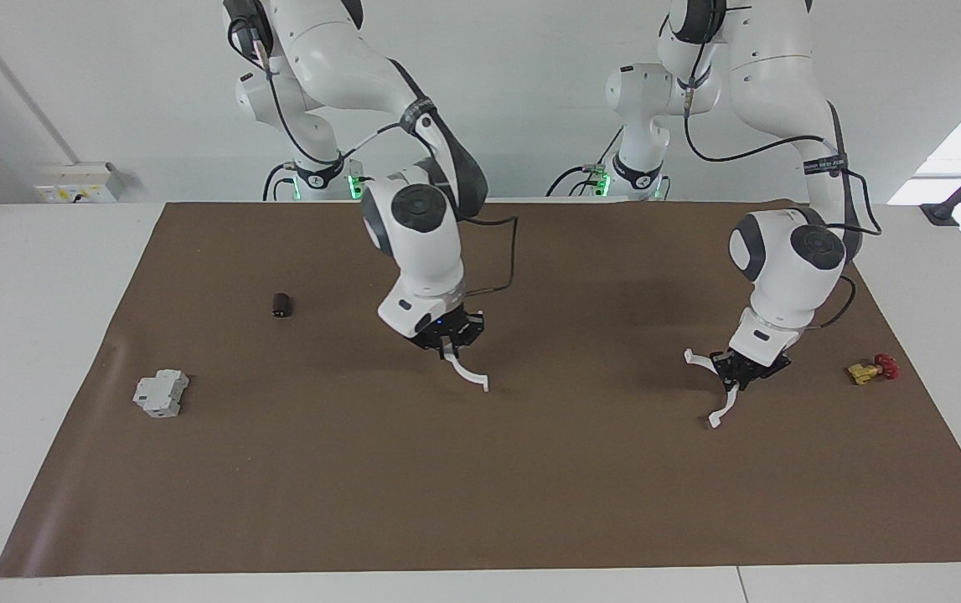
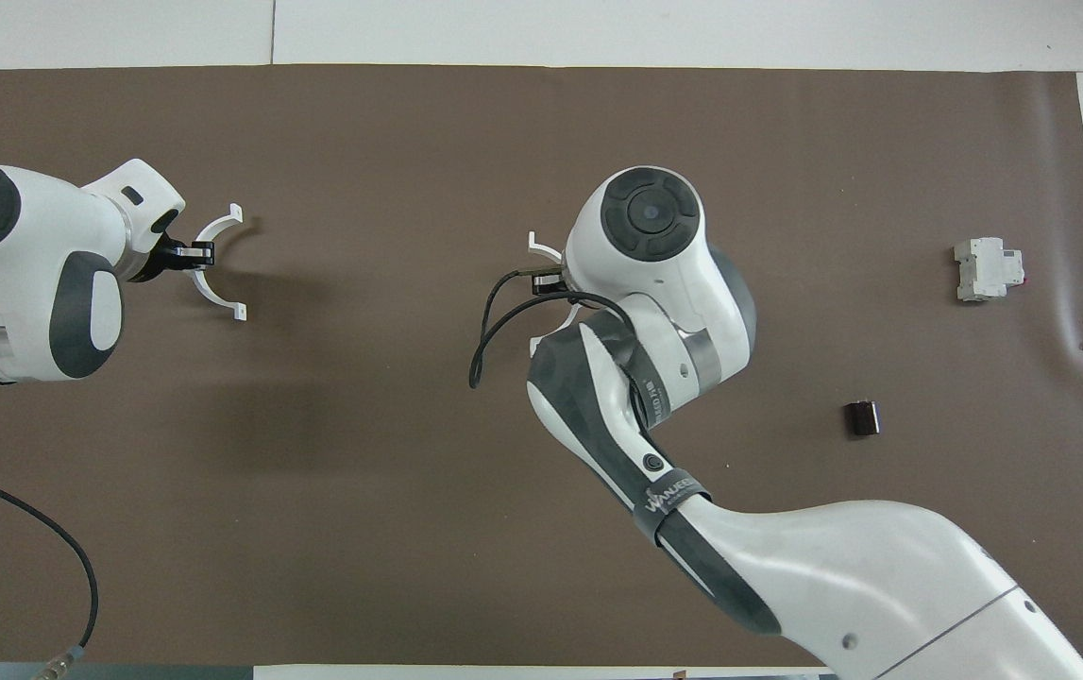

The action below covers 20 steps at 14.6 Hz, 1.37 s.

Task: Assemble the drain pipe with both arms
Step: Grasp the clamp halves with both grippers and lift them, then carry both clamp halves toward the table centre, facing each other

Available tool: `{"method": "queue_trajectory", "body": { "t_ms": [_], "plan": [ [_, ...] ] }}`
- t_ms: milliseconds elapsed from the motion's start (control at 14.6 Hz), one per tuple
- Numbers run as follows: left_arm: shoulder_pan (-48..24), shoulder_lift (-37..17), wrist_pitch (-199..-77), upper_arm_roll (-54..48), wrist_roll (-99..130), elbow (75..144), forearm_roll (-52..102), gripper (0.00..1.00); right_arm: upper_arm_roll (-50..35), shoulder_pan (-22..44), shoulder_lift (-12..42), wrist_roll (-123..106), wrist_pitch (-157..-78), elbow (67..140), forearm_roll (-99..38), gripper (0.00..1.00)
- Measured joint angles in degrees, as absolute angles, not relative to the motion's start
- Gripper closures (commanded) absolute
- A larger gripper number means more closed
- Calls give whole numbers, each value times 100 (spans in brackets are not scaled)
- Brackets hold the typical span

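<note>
Half-rings (image 1: pixel 470 374) (image 1: pixel 719 394) hang clenched in right gripper (image 1: pixel 450 335) and left gripper (image 1: pixel 740 371); forearm reads "WANJEE".

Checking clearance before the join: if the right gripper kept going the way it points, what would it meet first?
The right gripper points down with its half-ring. That half-ring would likely meet the brown mat first; nothing else lies under it.

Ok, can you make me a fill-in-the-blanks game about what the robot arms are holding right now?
1. Each gripper holds one white ____.
2. The right gripper carries its half-ring over the ____ of the brown mat.
3. The left gripper has its half-ring near the small yellow-and-red ____.
4. The grey block lies toward the ____ arm's end.

Missing words: half-ring; middle; valve; right
</note>
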State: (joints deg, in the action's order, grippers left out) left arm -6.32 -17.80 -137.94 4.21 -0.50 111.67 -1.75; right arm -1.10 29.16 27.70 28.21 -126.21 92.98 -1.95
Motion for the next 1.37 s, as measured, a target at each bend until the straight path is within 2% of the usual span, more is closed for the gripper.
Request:
{"method": "queue_trajectory", "body": {
  "t_ms": [137,549,618,686,755,824,892,1167,1373],
  "plan": [
    [-622,-1570,-13598,431,-50,11142,-175,100,-97,2973,3010,2886,-12963,9294,-190,100],
    [-655,-1135,-12544,423,-44,10723,-175,100,-88,2981,3199,2885,-13000,9290,85,100],
    [-703,-1136,-12422,418,7,10637,-175,100,-88,2981,3227,2885,-13004,9290,98,88],
    [-796,-1137,-12375,409,135,10594,-175,100,-88,2982,3249,2885,-13013,9290,105,85],
    [-922,-1138,-12372,402,303,10584,-200,100,-88,2982,3266,2885,-13048,9290,108,66],
    [-1094,-1143,-12372,395,532,10584,-296,100,-89,2982,3281,2885,-13099,9290,109,41],
    [-1276,-1148,-12372,388,804,10582,-410,100,-90,2983,3290,2885,-13124,9290,109,0],
    [-2020,-1283,-12374,373,1823,10449,-538,100,-74,2965,3264,2885,-12978,9127,146,0],
    [-2419,-1627,-12375,369,2386,10155,-542,100,46,2867,2937,2881,-11978,8649,183,0]
  ]
}}
